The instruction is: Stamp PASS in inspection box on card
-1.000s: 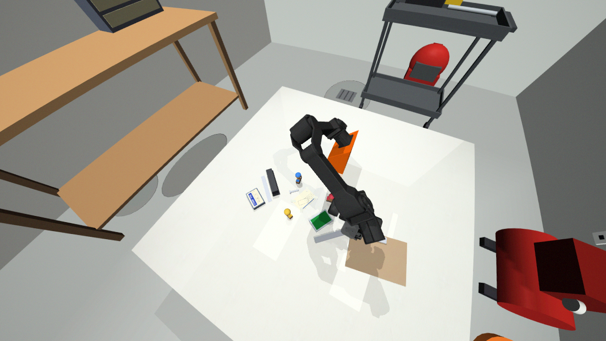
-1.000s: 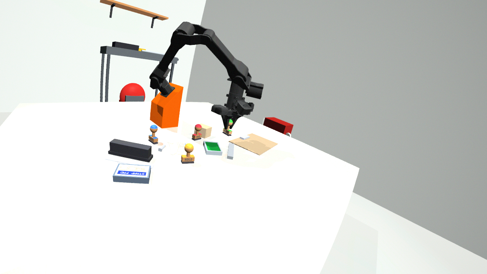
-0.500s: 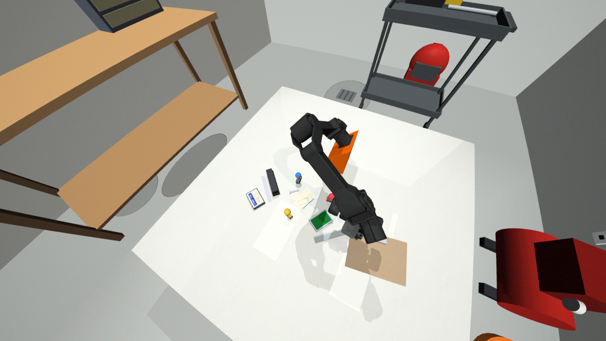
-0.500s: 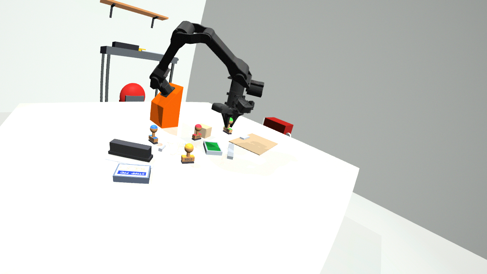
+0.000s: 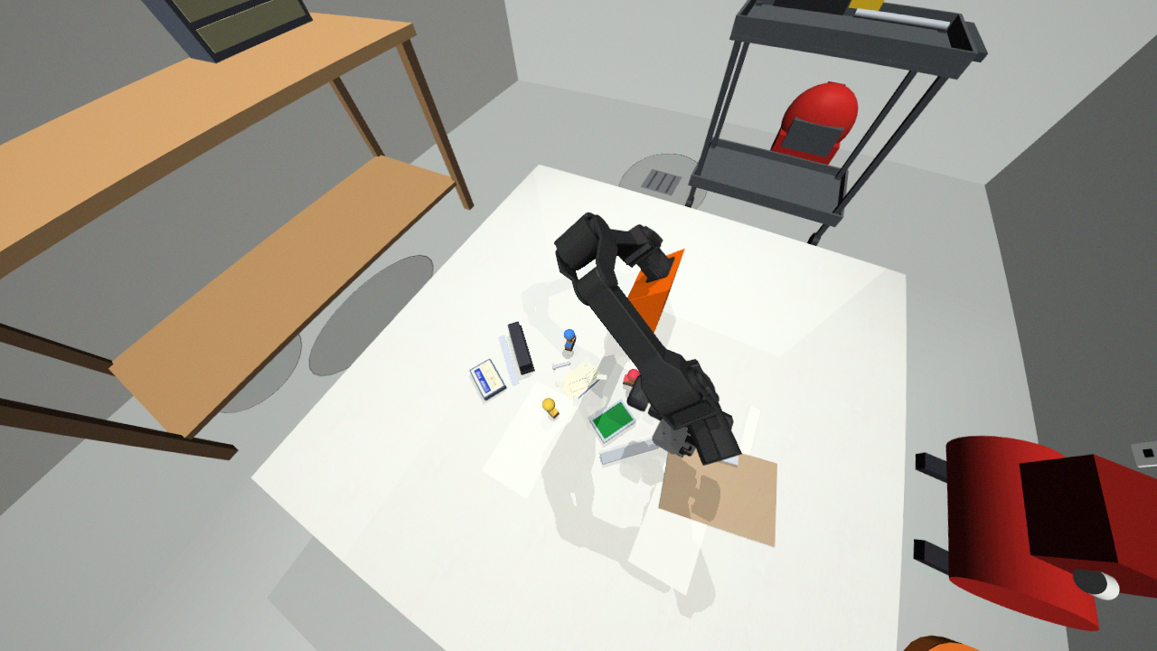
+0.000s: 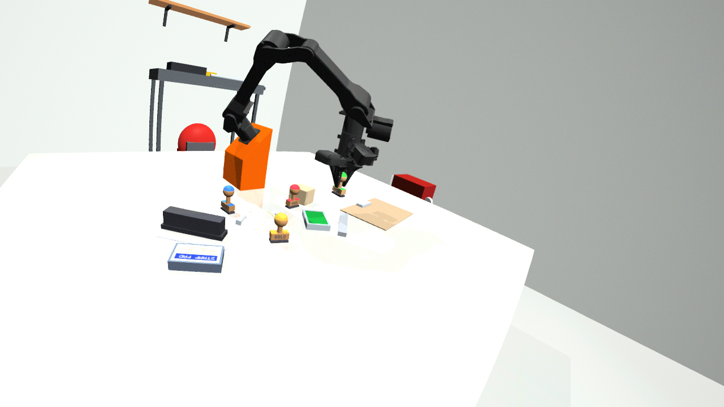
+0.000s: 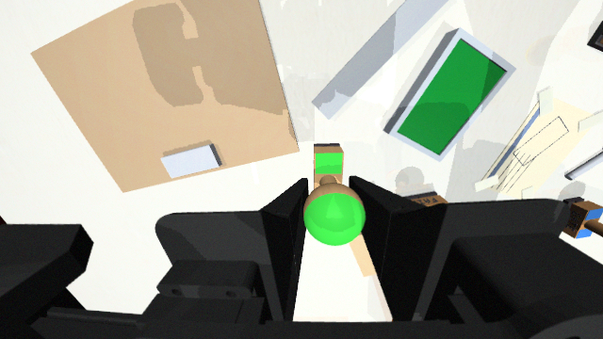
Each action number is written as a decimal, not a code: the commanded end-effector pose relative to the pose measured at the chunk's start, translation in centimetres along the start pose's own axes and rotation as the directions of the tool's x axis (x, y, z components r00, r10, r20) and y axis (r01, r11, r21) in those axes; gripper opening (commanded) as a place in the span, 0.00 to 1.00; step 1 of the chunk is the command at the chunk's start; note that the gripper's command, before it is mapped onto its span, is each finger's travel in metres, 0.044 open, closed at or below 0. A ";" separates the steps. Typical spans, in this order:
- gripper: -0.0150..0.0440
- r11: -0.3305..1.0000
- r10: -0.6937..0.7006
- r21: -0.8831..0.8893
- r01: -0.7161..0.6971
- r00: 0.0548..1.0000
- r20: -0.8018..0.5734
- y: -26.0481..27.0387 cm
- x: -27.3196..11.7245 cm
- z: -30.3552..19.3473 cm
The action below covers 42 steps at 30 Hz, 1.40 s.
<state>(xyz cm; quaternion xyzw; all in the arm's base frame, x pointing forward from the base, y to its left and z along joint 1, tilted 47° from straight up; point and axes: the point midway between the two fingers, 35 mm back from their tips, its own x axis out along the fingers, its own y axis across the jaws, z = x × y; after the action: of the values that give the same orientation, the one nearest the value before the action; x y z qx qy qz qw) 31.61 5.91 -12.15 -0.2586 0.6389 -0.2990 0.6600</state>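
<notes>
Claw (image 7: 334,188) pinches the green-knobbed PASS stamp (image 7: 334,217), held above the table (image 6: 354,314) between the tan board (image 7: 160,89) and the one green ink pad (image 7: 449,96). Three other stamps stand on it: blue (image 6: 228,198), red (image 6: 293,195), yellow (image 6: 279,227).

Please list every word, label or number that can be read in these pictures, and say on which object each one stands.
"HOLD": on the base of the yellow-knobbed stamp.
"STAMP PAD": on the blue label of the closed tin, seen upside down.
Red-knobbed stamp, blue-knobbed stamp, green-knobbed stamp in the gripper, and card: lettering too small to read.
</notes>
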 end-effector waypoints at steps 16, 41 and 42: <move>0.25 1.000 0.006 0.008 -0.006 1.000 0.002 0.1 -1.1 0.1; 0.25 1.000 0.004 0.007 -0.004 1.000 0.002 -9.1 -1.8 3.5; 0.25 1.000 0.003 0.008 -0.003 1.000 0.002 -9.8 -1.7 3.6</move>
<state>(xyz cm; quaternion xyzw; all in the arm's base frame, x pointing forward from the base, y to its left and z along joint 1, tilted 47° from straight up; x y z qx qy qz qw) 34.44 1.39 -5.01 -0.2498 0.6381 -0.3011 0.6632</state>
